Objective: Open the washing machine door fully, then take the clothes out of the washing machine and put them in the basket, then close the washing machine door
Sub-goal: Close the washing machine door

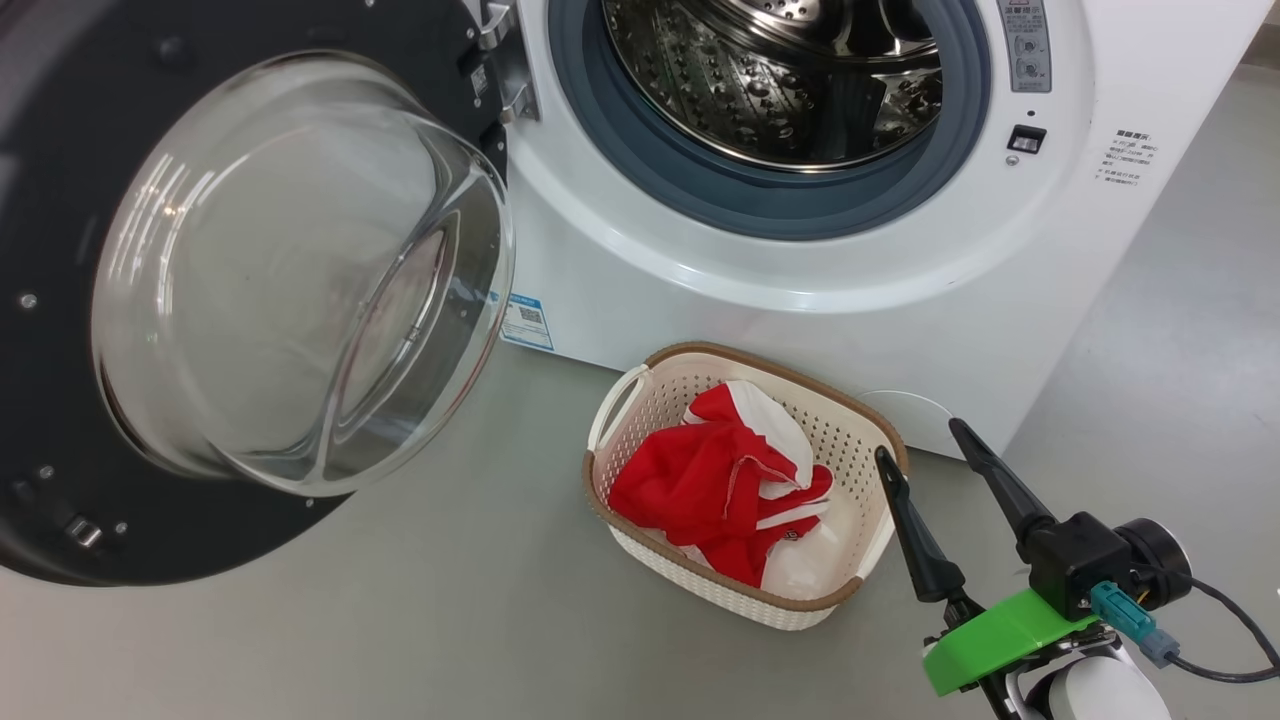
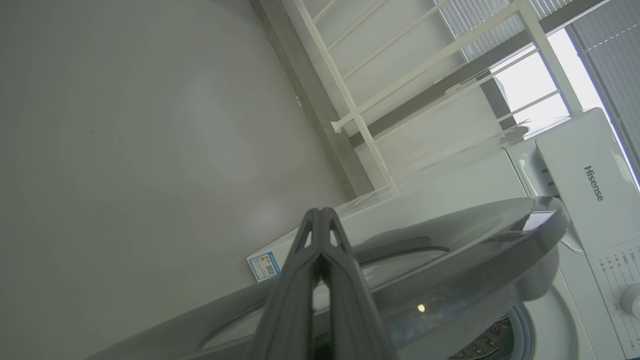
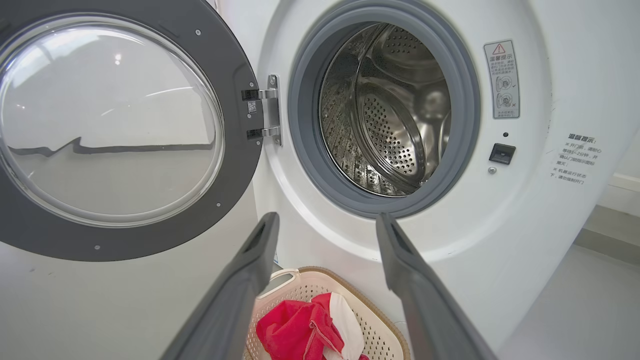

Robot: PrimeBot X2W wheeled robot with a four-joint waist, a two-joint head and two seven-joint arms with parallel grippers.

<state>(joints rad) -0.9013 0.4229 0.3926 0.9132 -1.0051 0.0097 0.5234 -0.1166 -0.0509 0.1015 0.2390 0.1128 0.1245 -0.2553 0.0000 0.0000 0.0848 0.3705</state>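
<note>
Grey floor (image 1: pixel 400 640) all around, and on it stands the white washing machine (image 1: pixel 780 320) with its mouth wide open. The washing machine door (image 1: pixel 60 200) is swung out to the left on its hinge, black rim framing the bulging glass bowl. The steel drum (image 1: pixel 780 90) gleams inside the grey gasket (image 1: pixel 600 150).

Down in front, the basket (image 1: pixel 640 395) sits on the floor just beside the machine's front. The clothes (image 1: pixel 700 480) are in it, red with white trim bunched over a white piece.

The right tool (image 1: pixel 918 440) hangs just right of the basket, fingers spread wide, gripping nothing. The left tool (image 2: pixel 320 212) is pressed together, tips meeting, with the door's dark rim behind it; I cannot tell whether they touch.

Now the writing:
- "Hisense" (image 2: pixel 594 183) on a white panel of the machine.
- A blue label (image 1: pixel 527 322) with a QR code low on the front.
- A red-triangle warning sticker (image 3: pixel 502 80) beside the opening, its Chinese print too small to read.
</note>
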